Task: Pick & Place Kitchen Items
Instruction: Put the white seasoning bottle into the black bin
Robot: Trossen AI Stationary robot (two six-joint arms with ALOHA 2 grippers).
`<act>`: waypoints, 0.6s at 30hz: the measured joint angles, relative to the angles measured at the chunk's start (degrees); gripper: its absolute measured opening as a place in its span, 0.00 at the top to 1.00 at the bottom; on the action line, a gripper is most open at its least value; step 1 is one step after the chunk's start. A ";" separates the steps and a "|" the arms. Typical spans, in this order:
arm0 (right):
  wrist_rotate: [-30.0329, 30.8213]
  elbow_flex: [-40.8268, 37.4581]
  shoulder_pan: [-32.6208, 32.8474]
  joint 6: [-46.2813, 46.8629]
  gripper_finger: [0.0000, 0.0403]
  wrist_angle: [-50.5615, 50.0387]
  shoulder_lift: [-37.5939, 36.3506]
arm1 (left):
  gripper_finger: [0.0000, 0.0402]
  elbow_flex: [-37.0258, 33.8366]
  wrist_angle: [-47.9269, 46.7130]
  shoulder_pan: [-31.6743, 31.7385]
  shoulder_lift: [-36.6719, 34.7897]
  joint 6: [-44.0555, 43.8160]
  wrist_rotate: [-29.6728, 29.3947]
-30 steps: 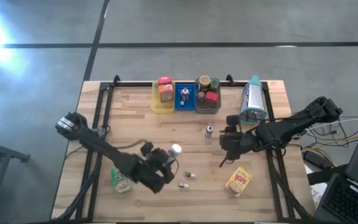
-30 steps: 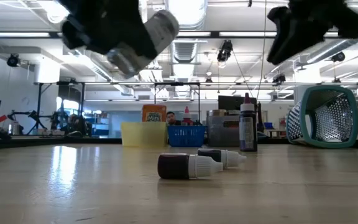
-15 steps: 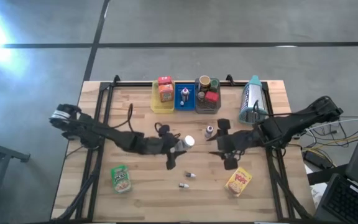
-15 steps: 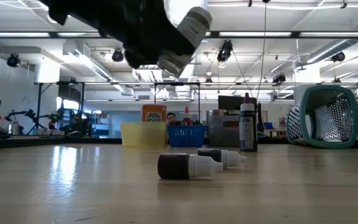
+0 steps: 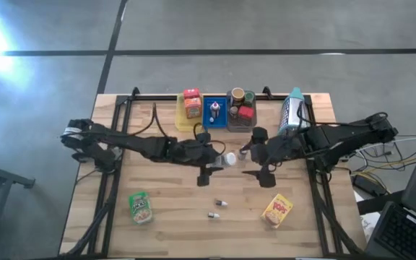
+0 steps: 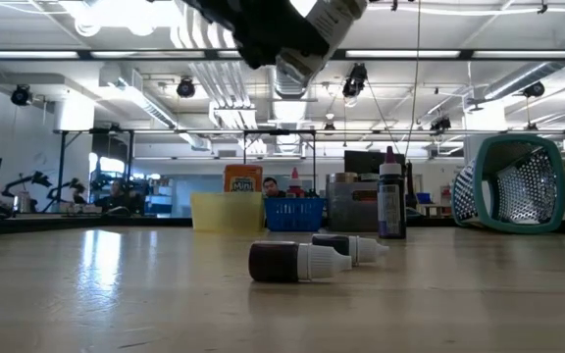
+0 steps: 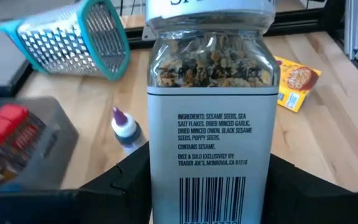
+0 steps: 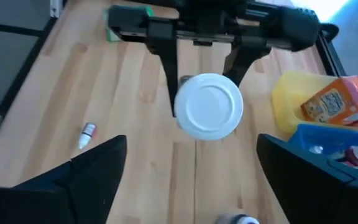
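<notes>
A clear seasoning jar [image 7: 210,93] with a white lid [image 8: 209,106] hangs over the table's middle, with my left gripper [image 5: 214,159] shut on it. The lid faces my right gripper [image 5: 255,156], which stands open just right of it, touching nothing. On the table lie a green pouch [image 5: 141,207], a yellow box [image 5: 276,210] and two small vials [image 6: 297,262] [image 6: 356,247]. A slim dark bottle [image 6: 391,204] stands upright on its base. My left gripper pinches the jar's two opposite sides [image 7: 160,186] near its bottom end, between its two fingers [image 8: 169,68]. The fingers come from the table's left and run along the jar. The jar is lifted clear, its lid end slanting up toward the right.
A yellow tray [image 5: 186,121], a blue tray [image 5: 214,112] and a grey tray [image 5: 241,124] stand in a row at the far edge, each holding items. A teal-rimmed grater [image 5: 293,115] lies to their right. Bare wood shows at the near left.
My left gripper has carried the jar up and toward the table's right and far side, rolling so that the lid now faces the right gripper. My right gripper has risen, shifted slightly left and opened wide.
</notes>
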 joint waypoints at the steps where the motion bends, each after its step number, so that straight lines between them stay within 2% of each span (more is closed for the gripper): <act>1: 0.03 0.34 -0.37 -0.10 0.11 -0.40 0.32 | 0.48 1.18 -1.01 0.18 0.38 0.86 0.02; 7: 0.43 1.00 -2.44 -2.70 0.09 -0.20 0.60 | 0.48 6.48 -5.29 0.60 2.49 5.05 0.00; 18: 0.49 0.93 -3.51 -4.74 0.09 -0.21 1.30 | 0.48 13.71 -6.52 2.58 7.22 9.03 -0.34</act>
